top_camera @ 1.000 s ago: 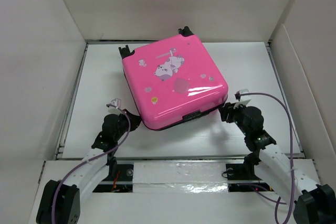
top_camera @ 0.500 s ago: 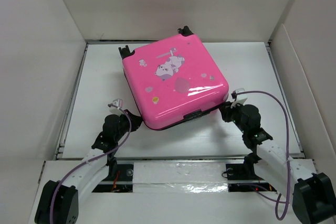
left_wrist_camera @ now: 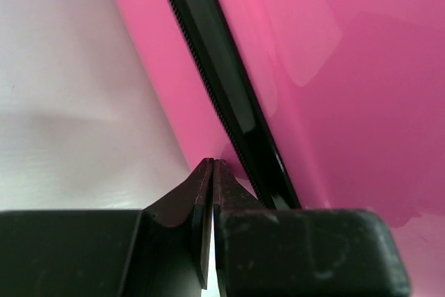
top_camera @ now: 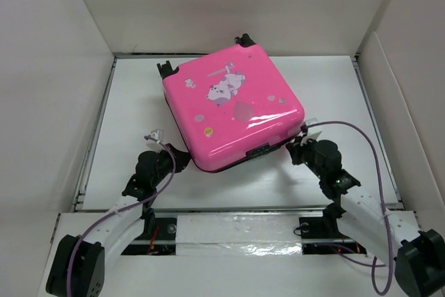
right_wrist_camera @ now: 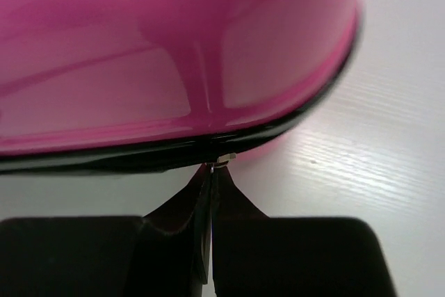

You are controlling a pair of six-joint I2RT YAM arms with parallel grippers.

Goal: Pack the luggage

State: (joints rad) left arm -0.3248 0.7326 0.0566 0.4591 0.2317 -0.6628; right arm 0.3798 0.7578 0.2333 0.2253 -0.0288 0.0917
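Observation:
The luggage (top_camera: pixel 229 106) is a hot-pink hard-shell suitcase with a cartoon animal print. It lies flat and closed on the white table, lid up, wheels at the far side. My left gripper (top_camera: pixel 182 160) is shut and holds nothing. Its tips (left_wrist_camera: pixel 212 163) rest against the pink shell (left_wrist_camera: pixel 348 67), just beside the black zipper band (left_wrist_camera: pixel 222 81). My right gripper (top_camera: pixel 293 149) is at the near right side of the case. In the right wrist view it (right_wrist_camera: pixel 211 168) is shut on a small silver zipper pull (right_wrist_camera: pixel 226 158) at the black seam (right_wrist_camera: pixel 139 152).
White walls (top_camera: pixel 55 67) enclose the table (top_camera: pixel 327 81) at the left, back and right. Purple cables (top_camera: pixel 361 133) loop off both wrists. A raised rail (top_camera: pixel 236 231) runs along the near edge between the arm bases.
My right gripper has gone from open to shut and has slid a little left, up against the case's seam. The left arm has not moved.

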